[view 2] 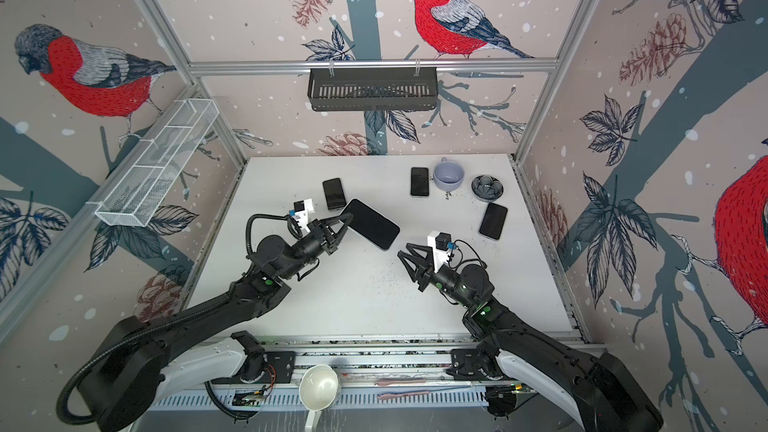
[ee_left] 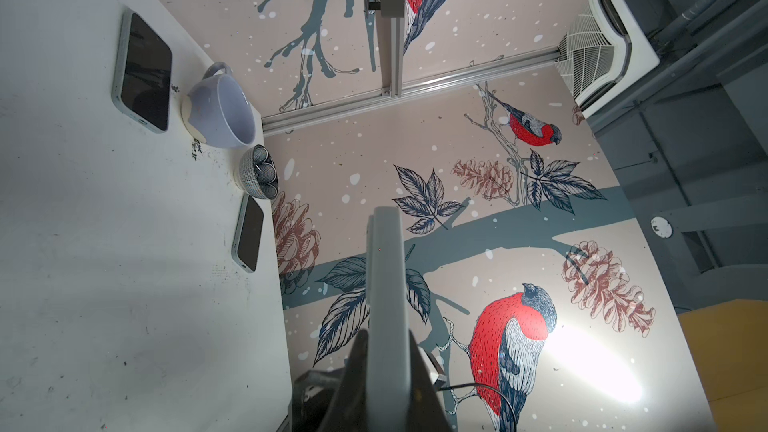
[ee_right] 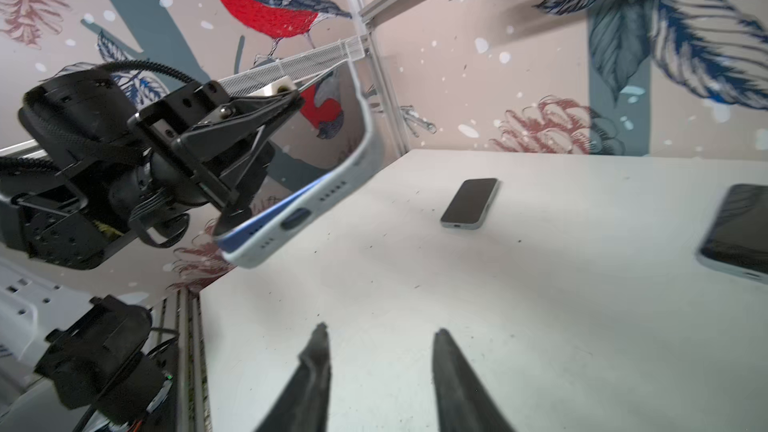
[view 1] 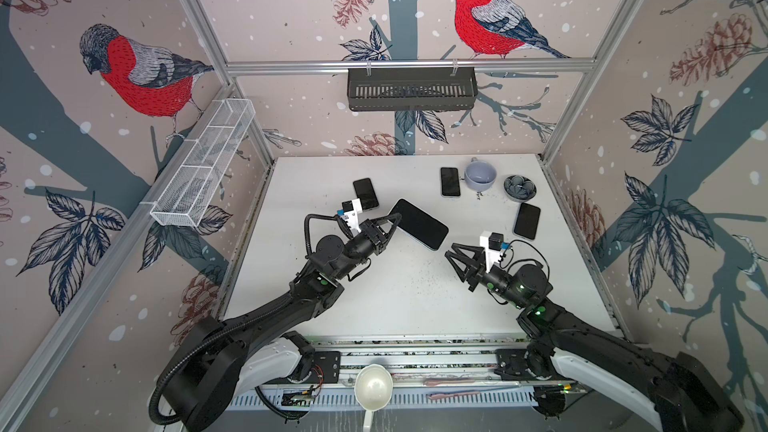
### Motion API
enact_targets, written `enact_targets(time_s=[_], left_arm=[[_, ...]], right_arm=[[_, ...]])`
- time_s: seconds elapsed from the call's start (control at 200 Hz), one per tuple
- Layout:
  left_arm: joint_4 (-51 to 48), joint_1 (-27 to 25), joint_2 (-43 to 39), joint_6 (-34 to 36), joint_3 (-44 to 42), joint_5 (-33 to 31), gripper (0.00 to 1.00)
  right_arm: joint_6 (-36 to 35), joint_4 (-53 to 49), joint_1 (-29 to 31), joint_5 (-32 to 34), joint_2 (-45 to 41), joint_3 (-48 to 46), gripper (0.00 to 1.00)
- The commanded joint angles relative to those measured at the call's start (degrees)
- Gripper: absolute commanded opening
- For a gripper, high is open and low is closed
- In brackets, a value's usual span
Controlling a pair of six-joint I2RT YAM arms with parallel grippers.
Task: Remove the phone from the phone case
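Phone [view 1: 420,224], in its pale case [ee_right: 365,147], hangs tilted above the counter [view 1: 395,305], one end pinched in my closed left gripper [view 1: 395,221]. My right gripper [view 1: 450,250] stands open and empty near the other end, not touching it.

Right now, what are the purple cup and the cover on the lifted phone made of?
The purple cup is probably glazed ceramic: it looks thick-walled and smooth, with a soft sheen. The phone case is likely silicone or soft plastic: pale blue-grey and matte, with rounded edges and neat cutouts.
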Motion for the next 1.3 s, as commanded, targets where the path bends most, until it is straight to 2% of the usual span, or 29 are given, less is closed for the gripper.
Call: enact_targets(time_s=[0.0,0.085,0.21,0.395,0.635,0.785,0.946,1.101,1.296], left_arm=[[-2.86,1.83,-2.55,4.34,2.00,5.60,0.00],[-7.51,3.93,-4.71,7.95,3.81,8.89,0.00],[-21.04,7.10,-6.50,18.02,10.23,14.47,0.00],[-35.88,10.80,-7.61,32.19,17.65,19.20,0.00],[-45.16,12.20,-6.30,47.48,23.53,25.73,0.00],[-49.27,12.21,-6.75,55.42,24.75,28.81,0.00],[-53.43,12.16,-8.92,63.05,24.81,29.09,0.00],[-58.25,12.20,-10.90,70.88,24.21,29.88,0.00],[-60.23,12.16,-13.90,77.13,21.89,32.47,0.00]], right_arm=[[-0.77,-2.97,-0.35,2.58,-4.75,-0.79,0.68],[-1.73,-5.51,-0.42,2.80,-8.65,-0.45,0.75],[-2.01,-5.58,-0.28,3.67,-12.26,-0.61,0.78],[-1.97,-9.48,-0.21,5.57,-11.28,2.30,0.82],[-4.65,-21.37,-0.12,5.90,-5.80,11.32,0.86],[-7.01,-22.97,-0.08,5.52,-4.53,13.15,0.88],[-10.21,-22.59,-0.12,6.34,-1.59,14.70,0.96],[-15.05,-25.31,-0.08,2.80,2.00,17.65,0.96],[-21.03,-28.32,0.18,-8.95,6.51,21.47,0.96]])
